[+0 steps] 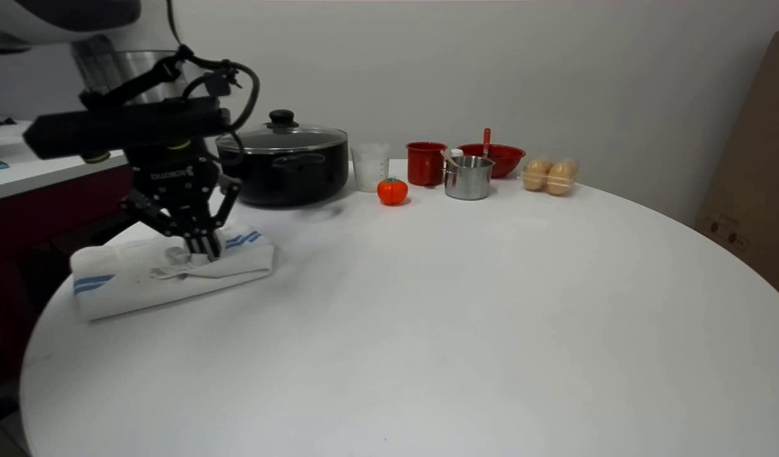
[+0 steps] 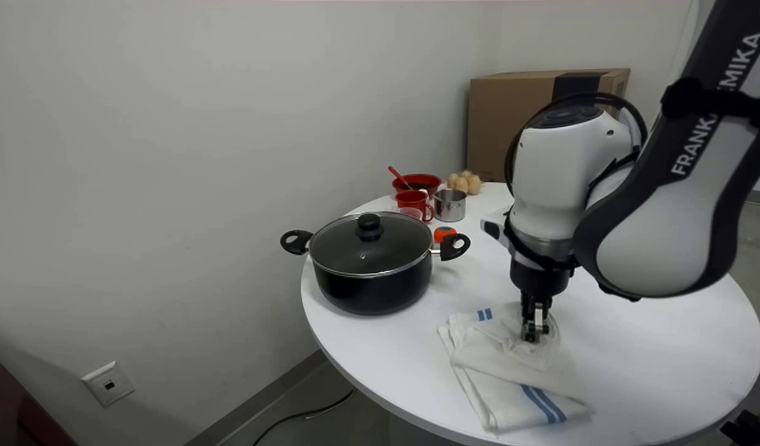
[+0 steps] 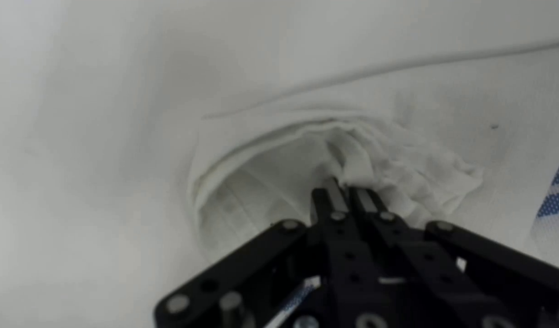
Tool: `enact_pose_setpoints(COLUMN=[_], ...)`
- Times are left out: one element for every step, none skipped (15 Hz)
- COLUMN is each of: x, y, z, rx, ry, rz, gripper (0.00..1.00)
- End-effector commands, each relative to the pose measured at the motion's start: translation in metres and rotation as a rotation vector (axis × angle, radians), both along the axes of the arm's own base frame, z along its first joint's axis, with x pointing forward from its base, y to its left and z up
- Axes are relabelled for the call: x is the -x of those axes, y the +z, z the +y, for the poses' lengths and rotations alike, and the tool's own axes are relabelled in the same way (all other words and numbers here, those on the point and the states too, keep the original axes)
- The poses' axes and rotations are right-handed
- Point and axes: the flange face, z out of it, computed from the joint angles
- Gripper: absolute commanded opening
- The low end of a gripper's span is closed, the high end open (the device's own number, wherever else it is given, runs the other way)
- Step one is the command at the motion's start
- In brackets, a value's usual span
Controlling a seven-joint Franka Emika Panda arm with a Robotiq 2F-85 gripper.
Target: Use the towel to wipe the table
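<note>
The towel is white with blue stripes. It lies folded and partly bunched on the white round table (image 1: 465,330), near the table's edge, and shows in both exterior views (image 1: 173,295) (image 2: 503,402). In the wrist view the towel (image 3: 466,105) is gathered into wrinkles at the fingertips, with one fold arching up beside them. My gripper (image 1: 205,251) points down at the towel, and it also shows in an exterior view (image 2: 534,334). In the wrist view the gripper's fingers (image 3: 345,189) are close together, with towel cloth pinched at their tips. The fingertip ends are partly hidden in the cloth.
A black lidded pot (image 1: 294,174) (image 2: 370,285) stands close to the towel. Beyond it are a clear measuring cup (image 1: 369,168), a tomato (image 1: 392,192), a red mug (image 1: 424,164), a metal cup (image 1: 468,181), a red bowl (image 1: 508,158) and packed eggs (image 1: 548,176) along the wall.
</note>
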Motion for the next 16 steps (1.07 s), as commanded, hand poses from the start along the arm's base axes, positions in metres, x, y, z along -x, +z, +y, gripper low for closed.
enact_pose_setpoints(x=[-0.041, -0.053, -0.063, -0.072, -0.080, -0.087, -0.093, -0.098, -0.102, -0.102, -0.106, -0.105, -0.107, -0.106, -0.106, -0.107], y=[0.004, 0.009, 0.013, 0.018, 0.022, 0.026, 0.031, 0.033, 0.036, 0.037, 0.037, 0.039, 0.040, 0.041, 0.043, 0.043], z=[-0.077, -0.110, -0.136, -0.164, -0.192, -0.220, -0.248, -0.276, -0.302, -0.333, -0.352, -0.380, -0.400, -0.421, -0.436, -0.452], rx=[0.041, 0.053, 0.061, 0.067, 0.073, 0.074, 0.081, 0.082, 0.087, 0.092, 0.093, 0.097, 0.098, 0.104, 0.110, 0.114], ry=[-0.132, -0.191, -0.238, -0.294, -0.340, -0.398, -0.446, -0.500, -0.546, -0.600, -0.639, -0.694, -0.734, -0.775, -0.807, -0.837], rz=[-0.060, -0.080, -0.093, -0.114, -0.129, -0.146, -0.162, -0.175, -0.188, -0.194, -0.201, -0.203, -0.209, -0.210, -0.213, -0.215], gripper=[0.01, 0.01, 0.01, 0.01, 0.01, 0.01, 0.01, 0.01, 0.01, 0.01, 0.01, 0.01, 0.01, 0.01, 0.01, 0.01])
